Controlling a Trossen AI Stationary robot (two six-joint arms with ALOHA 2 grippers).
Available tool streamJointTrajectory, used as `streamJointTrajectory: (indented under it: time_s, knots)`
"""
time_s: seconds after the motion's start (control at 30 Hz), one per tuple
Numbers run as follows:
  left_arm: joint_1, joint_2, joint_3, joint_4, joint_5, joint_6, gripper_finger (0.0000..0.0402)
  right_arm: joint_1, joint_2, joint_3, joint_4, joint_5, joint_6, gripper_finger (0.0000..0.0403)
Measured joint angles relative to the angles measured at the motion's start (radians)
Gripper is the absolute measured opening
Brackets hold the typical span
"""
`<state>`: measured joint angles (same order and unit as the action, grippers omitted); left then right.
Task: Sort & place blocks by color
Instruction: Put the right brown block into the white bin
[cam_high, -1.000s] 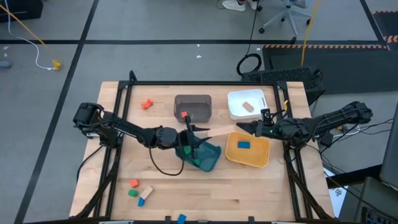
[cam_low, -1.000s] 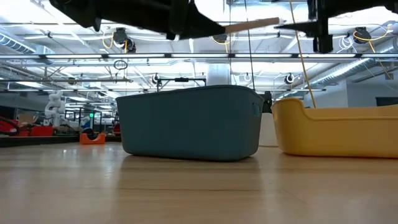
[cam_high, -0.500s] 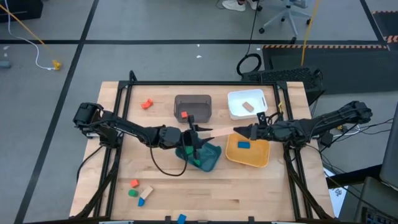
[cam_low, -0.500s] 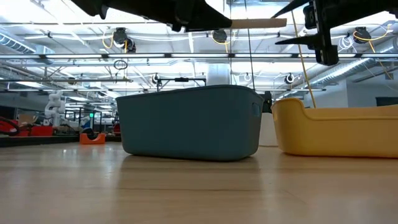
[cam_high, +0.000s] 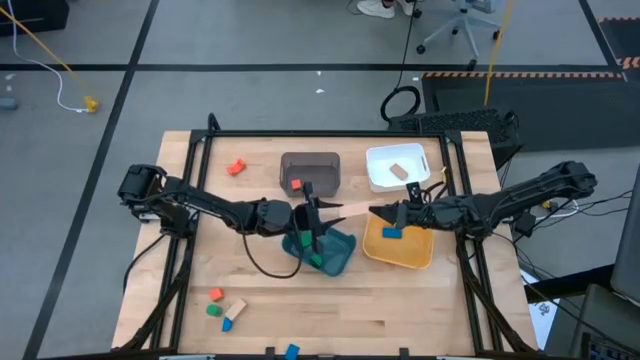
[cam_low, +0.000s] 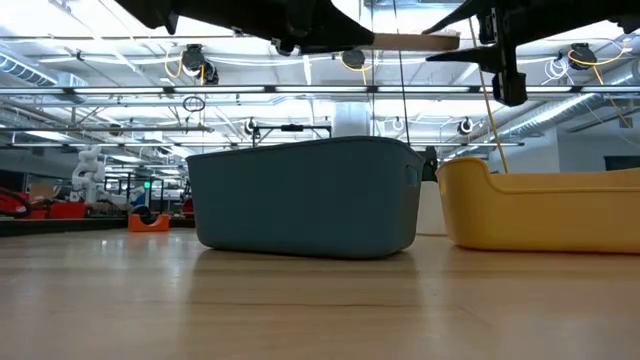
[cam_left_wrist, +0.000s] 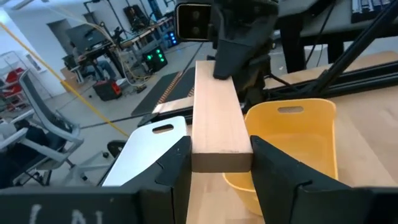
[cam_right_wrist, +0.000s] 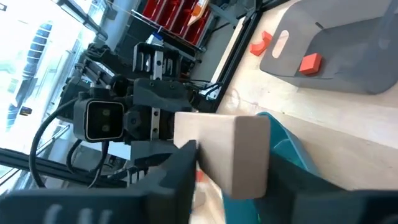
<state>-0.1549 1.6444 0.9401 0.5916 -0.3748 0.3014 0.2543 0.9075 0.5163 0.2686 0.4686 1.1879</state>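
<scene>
A plain wooden bar (cam_high: 347, 211) hangs level in the air over the teal tray (cam_high: 335, 255), with my left gripper (cam_high: 318, 213) shut on its left end. My right gripper (cam_high: 383, 212) has come in from the table's right. Its fingers stand above and below the bar's free right end (cam_low: 445, 40), still a little apart. Other blocks lie in trays: a red one (cam_high: 295, 185) in the grey tray (cam_high: 312, 160), a wooden one (cam_high: 400, 171) in the white tray (cam_high: 375, 165), a blue one (cam_high: 392, 233) in the yellow tray (cam_high: 400, 255), and a green one (cam_high: 316, 262) in the teal tray. My left gripper pinches the bar's two long sides (cam_left_wrist: 221, 152) between its two fingers (cam_left_wrist: 177, 168), at the bar's left end. The fingers come level from the table's left and lie along the bar. The bar juts out level toward the right arm, clear of everything below. My right gripper has one finger (cam_left_wrist: 229, 59) lying on the bar's upper face at its free end. The low view shows a thin gap between the bar and the lower finger (cam_low: 440, 56). The fingers come level from the table's right, along the bar.
An orange block (cam_high: 236, 167) lies at the far left of the table. Near the front left lie an orange block (cam_high: 215, 294), a green one (cam_high: 213, 310), a wooden one and a blue one (cam_high: 233, 314). A blue block (cam_high: 291, 351) sits at the near edge.
My right gripper has gone toward the table's left, up to the bar's free end, and the gap between its fingers has narrowed around that end. The bar has come level in my left gripper.
</scene>
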Motion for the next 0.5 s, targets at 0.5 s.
streamJointTrajectory:
  time_s: [0.5]
  knots:
    - [0.005, 0.0, 0.0, -0.022, -0.008, -0.06, 0.0155, -0.001, 0.018, 0.0, 0.086, -0.001, -0.102, 0.0041]
